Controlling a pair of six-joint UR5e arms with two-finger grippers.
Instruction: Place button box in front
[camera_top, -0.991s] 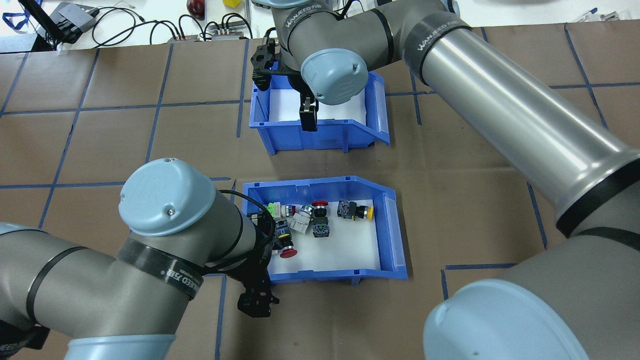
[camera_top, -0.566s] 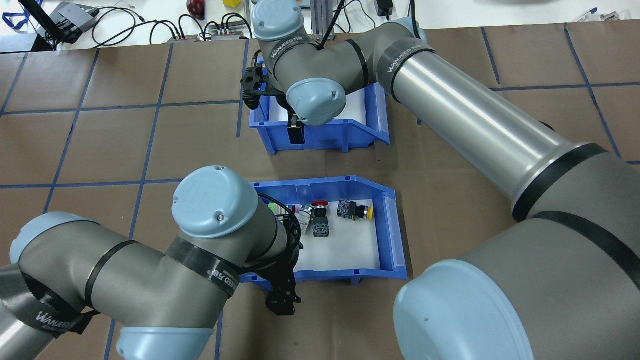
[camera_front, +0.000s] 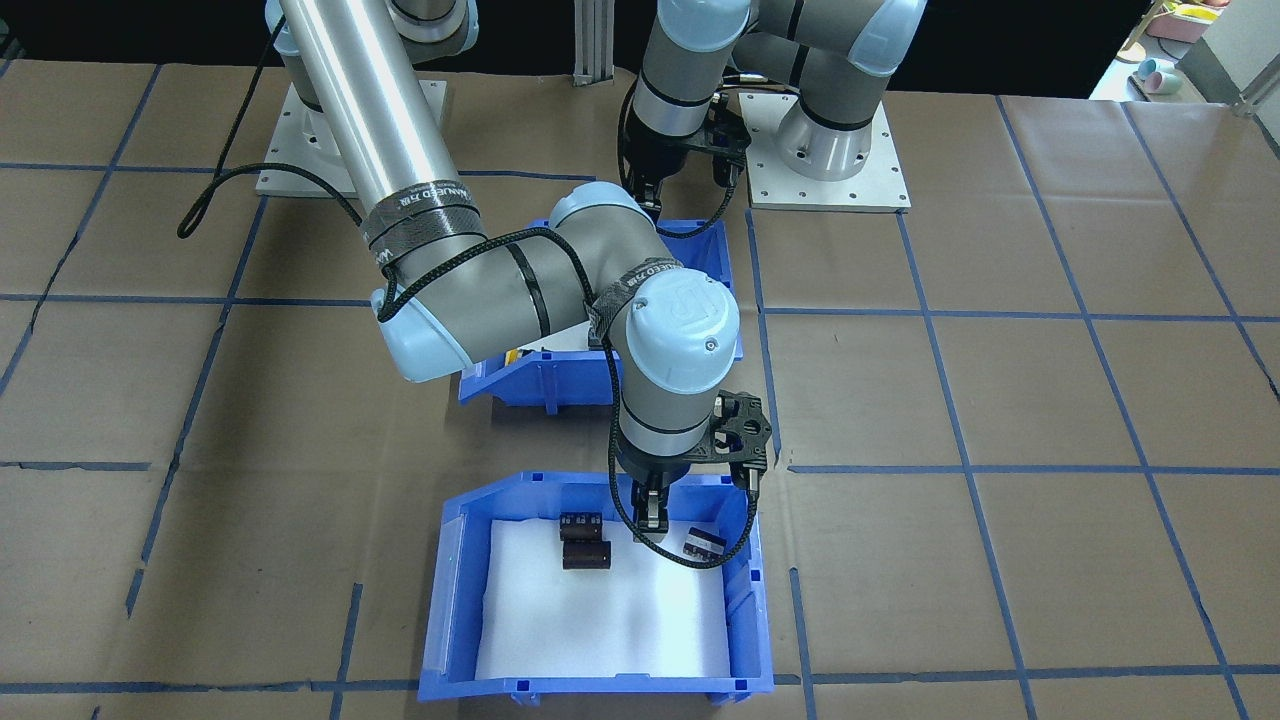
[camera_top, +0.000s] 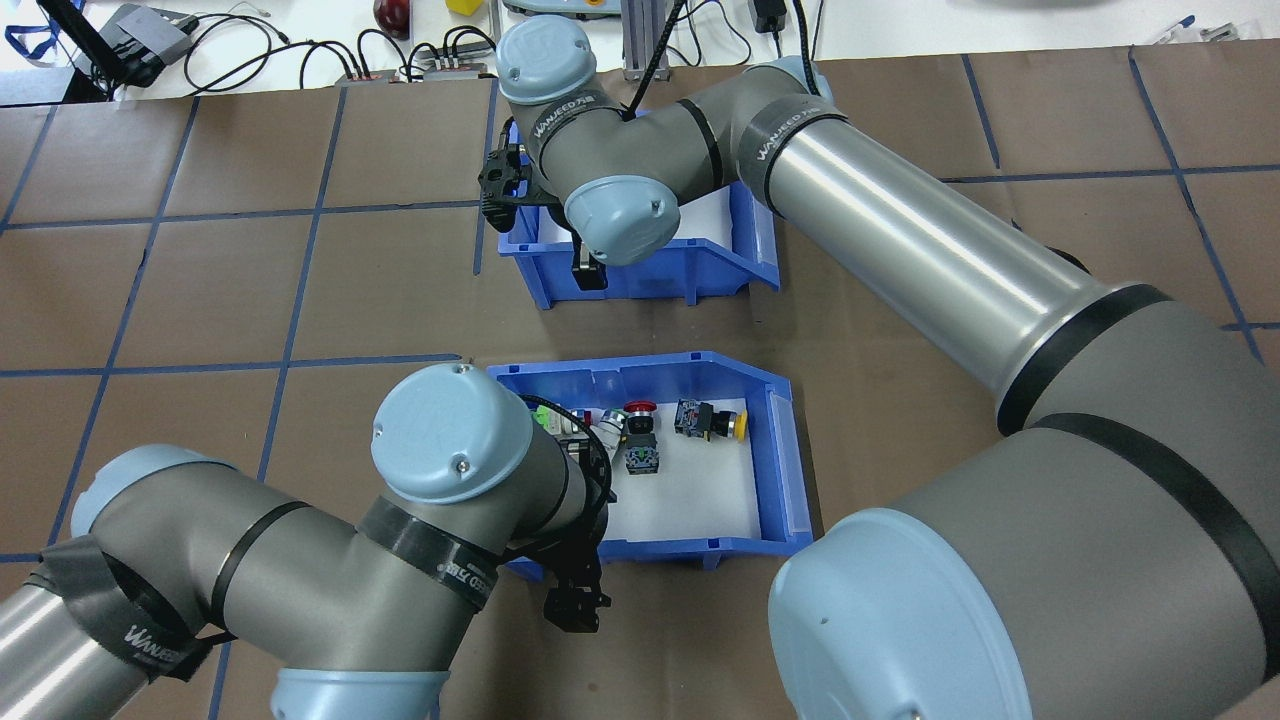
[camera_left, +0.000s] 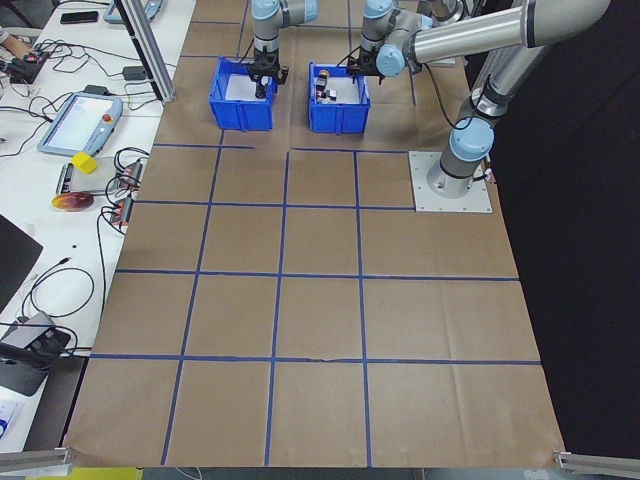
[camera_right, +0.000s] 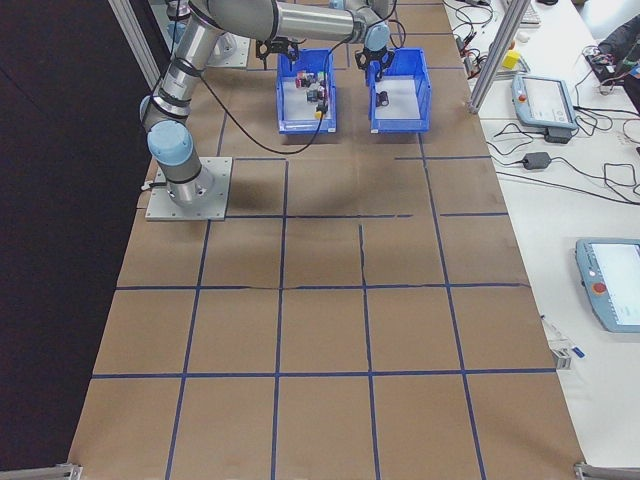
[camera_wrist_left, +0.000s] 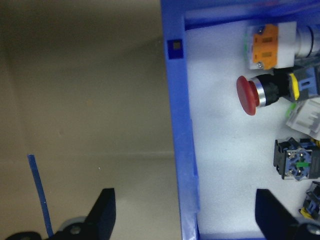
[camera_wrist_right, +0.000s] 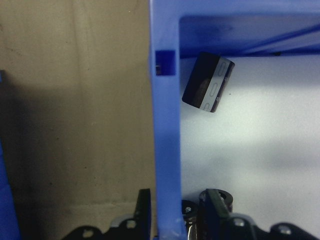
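- Button box (camera_top: 775, 455) — blue open-front bin with white foam liner, sitting on the brown-papered counter (camera_top: 200, 290) on the robot's side, directly in front of a second blue bin (camera_top: 735, 255) as seen from overhead.
- Inside, clustered toward one end: red mushroom push-button (camera_wrist_left: 248, 95), orange-and-white switch block (camera_wrist_left: 270, 46), yellow-capped switch (camera_top: 722, 423), dark contact block with a green mark (camera_wrist_left: 296, 159).
- Left gripper (camera_wrist_left: 186, 217) spread wide, straddling the button box's blue side wall (camera_wrist_left: 179, 150) — one finger (camera_wrist_left: 102, 215) outside over the paper, the other (camera_wrist_left: 267, 212) inside over the foam; nothing clamped.
- Right gripper (camera_wrist_right: 172, 212) at the far bin, its two fingers closed in tight against the bin's side wall (camera_wrist_right: 165, 130), one on each face; seems to pinch the wall, though contact itself sits at the frame edge.
- Far bin holding only a few dark parts: a black rectangular block (camera_wrist_right: 207, 82) near the corner, two dark cylinders side by side.
- Blue tape grid lines (camera_top: 300, 210) crossing the counter.
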